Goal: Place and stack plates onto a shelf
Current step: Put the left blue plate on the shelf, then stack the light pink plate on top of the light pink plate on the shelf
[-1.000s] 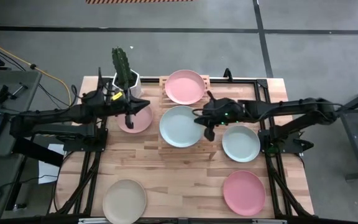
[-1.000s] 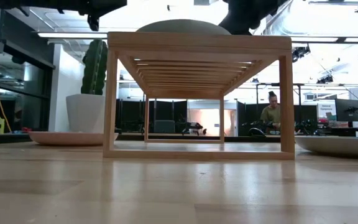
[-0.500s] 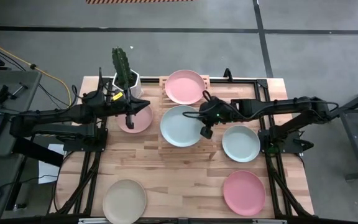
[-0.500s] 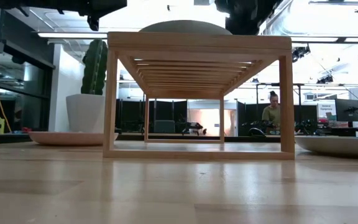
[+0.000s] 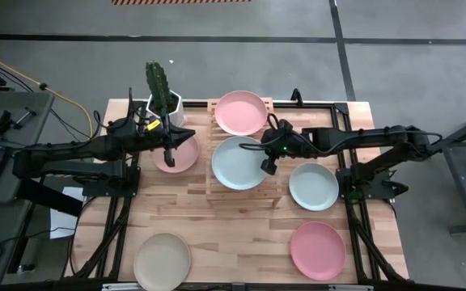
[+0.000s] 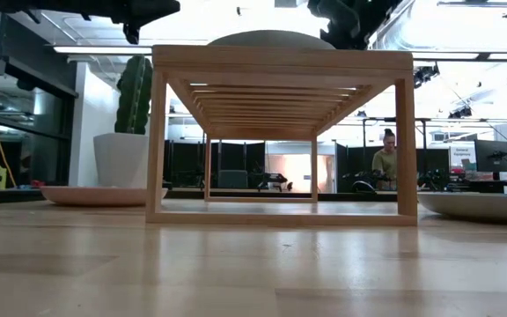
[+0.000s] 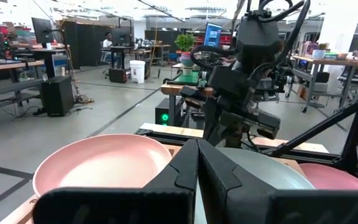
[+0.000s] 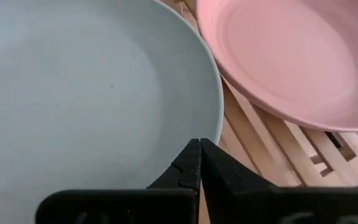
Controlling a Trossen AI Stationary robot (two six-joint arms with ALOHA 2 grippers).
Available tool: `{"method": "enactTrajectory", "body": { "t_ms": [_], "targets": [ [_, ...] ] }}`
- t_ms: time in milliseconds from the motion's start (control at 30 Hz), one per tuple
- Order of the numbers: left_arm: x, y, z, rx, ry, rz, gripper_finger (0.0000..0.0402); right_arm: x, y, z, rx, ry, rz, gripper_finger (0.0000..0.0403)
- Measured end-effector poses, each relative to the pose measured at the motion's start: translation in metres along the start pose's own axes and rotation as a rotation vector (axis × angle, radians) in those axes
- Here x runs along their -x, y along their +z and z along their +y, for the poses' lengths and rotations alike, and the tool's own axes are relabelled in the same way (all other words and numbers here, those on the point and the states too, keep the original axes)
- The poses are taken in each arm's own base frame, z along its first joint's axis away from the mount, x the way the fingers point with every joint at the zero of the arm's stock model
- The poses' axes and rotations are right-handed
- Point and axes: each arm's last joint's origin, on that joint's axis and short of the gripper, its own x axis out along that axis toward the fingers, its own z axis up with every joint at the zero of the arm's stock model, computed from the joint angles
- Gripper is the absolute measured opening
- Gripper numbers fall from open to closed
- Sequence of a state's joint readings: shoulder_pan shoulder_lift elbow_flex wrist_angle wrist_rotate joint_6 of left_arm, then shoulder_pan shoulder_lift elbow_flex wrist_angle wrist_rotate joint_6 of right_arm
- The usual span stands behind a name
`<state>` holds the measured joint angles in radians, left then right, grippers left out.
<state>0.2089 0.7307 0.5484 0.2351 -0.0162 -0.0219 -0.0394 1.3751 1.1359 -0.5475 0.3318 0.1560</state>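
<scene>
Two plates are on the shelf [image 5: 213, 191]: a pink plate [image 5: 240, 112] at the far end and a mint plate [image 5: 238, 162] at the near end, rims almost touching. The right gripper [image 5: 269, 164] hangs over the mint plate's right edge, fingers clenched together on nothing; the pink plate lies just beyond its tip. Judgement: this placement looks finished, with the gripper free of the plate.

The left gripper [image 5: 168, 154] hovers above a second pink plate [image 5: 176, 153] on the table, beside the cactus pot [image 5: 164, 107]; its fingers are likewise pressed together and empty.

Next move, as judged: one gripper must open, take a table plate by its rim, and set it squarely on a shelved plate. Nearest the right gripper is the second mint plate [image 5: 313, 186]; farther toward the near edge are a third pink plate [image 5: 317, 250] and the beige plate [image 5: 162, 260].

The table [image 5: 241, 242] is light wood planking. Beyond it lies an open workshop with desks, monitors and a seated person [image 6: 384, 159].
</scene>
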Motion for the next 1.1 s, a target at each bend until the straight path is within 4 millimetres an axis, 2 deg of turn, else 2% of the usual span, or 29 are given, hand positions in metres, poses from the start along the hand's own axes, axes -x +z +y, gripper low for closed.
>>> {"method": "enactTrajectory", "body": {
  "t_ms": [233, 367, 533, 633, 733, 933, 1100],
  "targets": [
    [0.000, -0.004, 0.000, -0.016, 0.000, 0.038, 0.0000, 0.040, 0.003, -0.007, 0.008, 0.019, -0.066, 0.0000],
    [0.000, -0.008, 0.000, -0.025, 0.000, 0.061, 0.0000, 0.068, -0.014, -0.009, -0.022, 0.009, -0.123, 0.0000],
    [0.001, -0.021, 0.000, -0.037, 0.000, 0.077, 0.0000, 0.088, -0.050, -0.009, -0.098, 0.003, -0.193, 0.0000],
    [0.001, -0.031, 0.001, -0.059, -0.004, 0.068, 0.0000, 0.092, -0.068, -0.008, -0.128, 0.020, -0.255, 0.0000],
    [0.002, -0.033, 0.001, -0.096, -0.006, 0.050, 0.0000, 0.093, -0.078, -0.007, -0.153, 0.057, -0.334, 0.0000],
    [0.002, -0.035, 0.001, -0.125, 0.007, 0.071, 0.0000, 0.091, -0.083, -0.008, -0.172, 0.067, -0.366, 0.0000],
    [0.004, -0.049, 0.003, -0.135, 0.069, 0.215, 0.0014, 0.089, -0.083, -0.006, -0.167, 0.064, -0.357, 0.0000]
  ]
}}
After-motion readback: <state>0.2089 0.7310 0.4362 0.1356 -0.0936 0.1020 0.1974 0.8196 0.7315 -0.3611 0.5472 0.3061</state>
